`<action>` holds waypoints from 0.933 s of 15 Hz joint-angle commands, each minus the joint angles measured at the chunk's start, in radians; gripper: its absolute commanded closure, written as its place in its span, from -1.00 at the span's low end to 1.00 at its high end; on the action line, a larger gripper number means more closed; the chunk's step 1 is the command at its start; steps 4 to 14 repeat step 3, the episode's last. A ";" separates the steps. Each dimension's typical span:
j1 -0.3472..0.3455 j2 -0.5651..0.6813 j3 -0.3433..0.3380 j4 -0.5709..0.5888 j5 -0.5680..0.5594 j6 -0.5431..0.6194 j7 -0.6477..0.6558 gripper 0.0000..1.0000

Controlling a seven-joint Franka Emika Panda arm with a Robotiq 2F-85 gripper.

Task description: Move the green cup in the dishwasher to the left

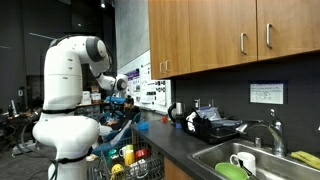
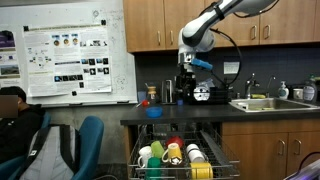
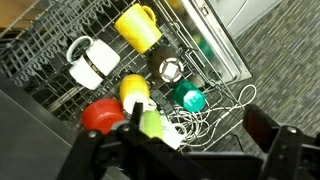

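The tool [image 3: 195, 128] is spread wide, its two dark fingers [image 3: 268, 135] well apart at the bottom of the wrist view, and it has hold of nothing. It hangs high over the open dishwasher [image 3: 45, 45]. In an exterior view it sits above the level of the tabletop [image 2: 262, 116], with the pulled-out rack well below it.

The green cup [image 3: 188, 98] is in the rack, down and to the right of the yellow mug [image 3: 138, 27] in the wrist view. It shows in the gap between the fingers and touches neither. Between it and the yellow mug is a dark metal cup [image 3: 170, 70]. Left of and a little below the yellow mug lies a white mug [image 3: 90, 62] with a dark band. Straight below the yellow mug is a yellow cup [image 3: 133, 90], and further down and left of the mug is a red cup [image 3: 100, 116]. A paler lime thing [image 3: 152, 124] lies well below the yellow mug, just beside one finger; whether they touch I cannot tell. Some white wire [image 3: 207, 121] is tangled in the rack, further below the yellow mug than the green cup is.

In an exterior view the white arm [image 1: 68, 85] rises beside the rack.
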 commanded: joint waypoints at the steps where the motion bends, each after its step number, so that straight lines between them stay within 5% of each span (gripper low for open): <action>1: -0.018 -0.255 -0.030 -0.207 0.055 -0.021 -0.010 -1.00; 2: -0.020 -0.311 -0.041 -0.250 0.066 -0.027 -0.008 -1.00; 3: -0.010 -0.169 -0.026 -0.137 0.030 -0.018 0.000 -1.00; 14: -0.010 -0.169 -0.026 -0.137 0.030 -0.018 0.000 -1.00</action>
